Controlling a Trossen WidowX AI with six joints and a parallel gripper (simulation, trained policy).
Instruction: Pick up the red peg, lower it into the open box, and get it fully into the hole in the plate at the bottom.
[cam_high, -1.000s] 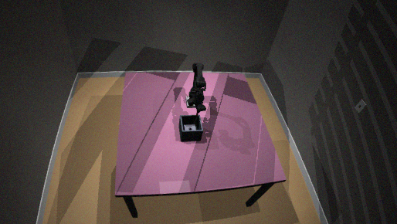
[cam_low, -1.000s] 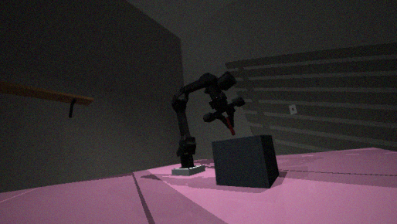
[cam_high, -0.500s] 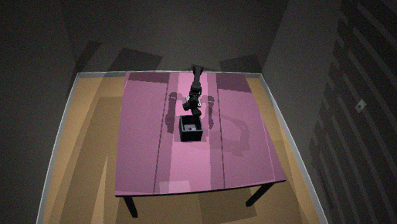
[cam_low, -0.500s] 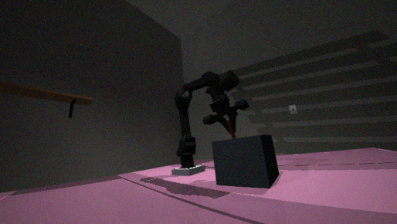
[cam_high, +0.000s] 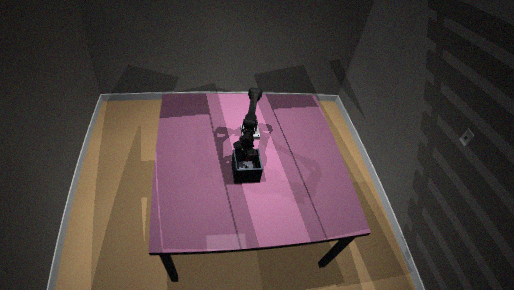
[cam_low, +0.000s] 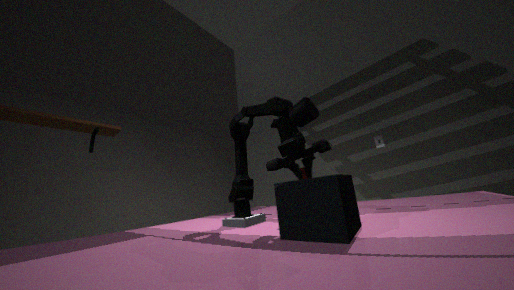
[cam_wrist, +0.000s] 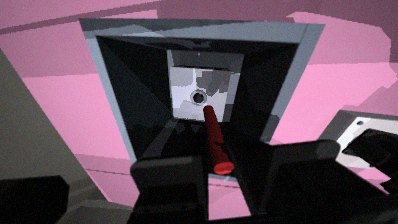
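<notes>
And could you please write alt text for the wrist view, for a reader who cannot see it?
A red peg, gripped by the black end effector, points down into an open dark box. At the bottom, a pale plate has a round hole; the peg's far tip appears beside it. Pink tabletop surrounds the box.

And down it goes! The gripper (cam_high: 246, 158) (cam_low: 304, 172) (cam_wrist: 235, 162) has dropped closer to the box (cam_high: 248, 174) (cam_low: 314, 210) (cam_wrist: 102, 90), and the peg (cam_low: 304, 173) (cam_wrist: 215, 140), above the rim earlier, now reaches inside the box's mouth!
</notes>
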